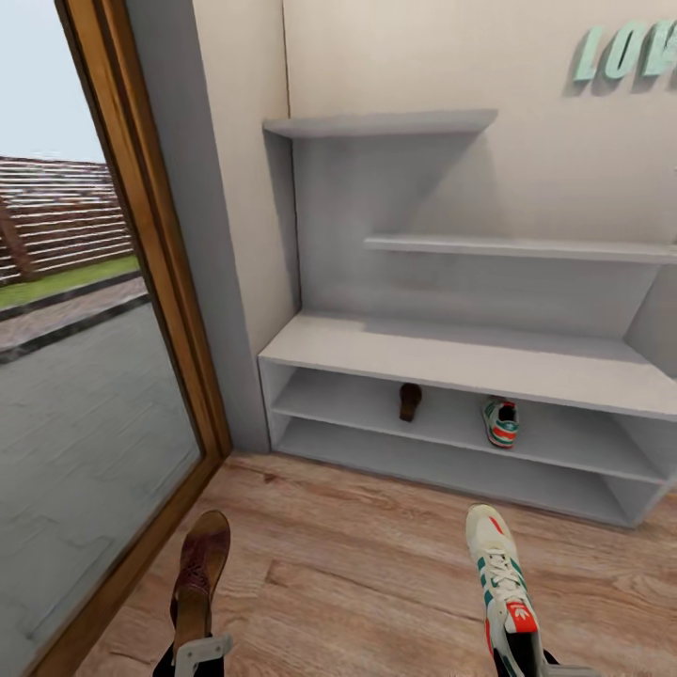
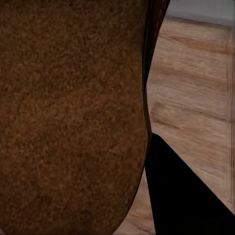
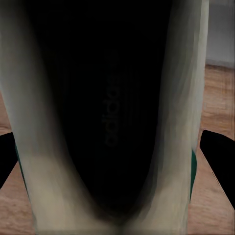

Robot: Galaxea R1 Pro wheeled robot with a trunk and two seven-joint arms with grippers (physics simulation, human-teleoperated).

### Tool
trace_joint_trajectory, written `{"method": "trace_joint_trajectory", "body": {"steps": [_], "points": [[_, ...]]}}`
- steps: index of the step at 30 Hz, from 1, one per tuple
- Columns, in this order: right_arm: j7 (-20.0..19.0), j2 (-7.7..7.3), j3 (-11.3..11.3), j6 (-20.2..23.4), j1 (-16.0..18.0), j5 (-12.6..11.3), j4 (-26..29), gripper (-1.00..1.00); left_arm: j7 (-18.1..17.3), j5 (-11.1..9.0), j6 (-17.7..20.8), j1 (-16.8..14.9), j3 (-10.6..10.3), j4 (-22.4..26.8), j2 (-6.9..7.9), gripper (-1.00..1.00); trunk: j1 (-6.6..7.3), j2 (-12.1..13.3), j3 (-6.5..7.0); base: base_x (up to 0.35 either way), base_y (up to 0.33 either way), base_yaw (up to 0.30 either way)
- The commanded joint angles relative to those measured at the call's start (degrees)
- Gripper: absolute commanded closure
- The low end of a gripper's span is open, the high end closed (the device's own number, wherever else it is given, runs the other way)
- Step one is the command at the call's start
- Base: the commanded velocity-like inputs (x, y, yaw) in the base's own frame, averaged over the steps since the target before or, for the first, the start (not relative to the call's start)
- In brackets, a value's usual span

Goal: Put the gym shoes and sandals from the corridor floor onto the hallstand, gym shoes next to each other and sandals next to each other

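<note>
Fingers (image 1: 200,652) cropped, sandal (image 1: 199,574), sneaker (image 1: 504,583) held

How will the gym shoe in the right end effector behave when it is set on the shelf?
The held gym shoe looks stiff, since it keeps its shape. Its long flat sole should probably sit stable on the hallstand. It seems light, being hollow inside.

The white-grey shoe rack (image 1: 451,357) stands against the wall on the wood-plank floor (image 1: 357,564). On its upper open shelf sit one brown sandal (image 1: 410,401) and one white sneaker (image 1: 501,422) with green stripes, well apart. The flat top is bare.
</note>
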State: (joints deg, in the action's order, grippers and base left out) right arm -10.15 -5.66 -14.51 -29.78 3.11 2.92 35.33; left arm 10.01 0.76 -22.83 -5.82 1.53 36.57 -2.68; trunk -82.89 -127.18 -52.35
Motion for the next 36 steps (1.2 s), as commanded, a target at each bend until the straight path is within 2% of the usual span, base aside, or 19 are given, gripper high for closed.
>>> {"method": "trace_joint_trajectory", "body": {"steps": [1, 21, 27, 36], "points": [[-0.4, 0.0, -0.34, -0.19, 0.06, 0.31, -0.06, 1.0, 0.15, 0.3, -0.11, 0.0, 0.12, 0.0, -0.02, 1.0, 0.01, -0.02, -0.05, 0.02, 0.017, -0.262], [-0.4, -0.03, -0.35, -0.19, 0.06, 0.33, -0.08, 1.0, 0.13, 0.3, -0.11, -0.03, 0.13, 0.0, -0.03, 1.0, 0.01, -0.02, -0.05, 0.003, 0.002, -0.262], [-0.4, -0.05, -0.35, -0.19, 0.06, 0.3, -0.08, 1.0, 0.16, 0.3, -0.11, 0.0, 0.14, 0.0, -0.02, 1.0, 0.01, -0.02, -0.05, 0.183, 0.172, -0.258], [-0.4, 0.11, -0.35, -0.19, 0.06, 0.25, -0.02, 1.0, 0.15, 0.3, -0.11, -0.02, 0.12, 0.0, 0.01, 1.0, 0.01, -0.02, -0.05, 0.019, 0.018, -0.041]]}}
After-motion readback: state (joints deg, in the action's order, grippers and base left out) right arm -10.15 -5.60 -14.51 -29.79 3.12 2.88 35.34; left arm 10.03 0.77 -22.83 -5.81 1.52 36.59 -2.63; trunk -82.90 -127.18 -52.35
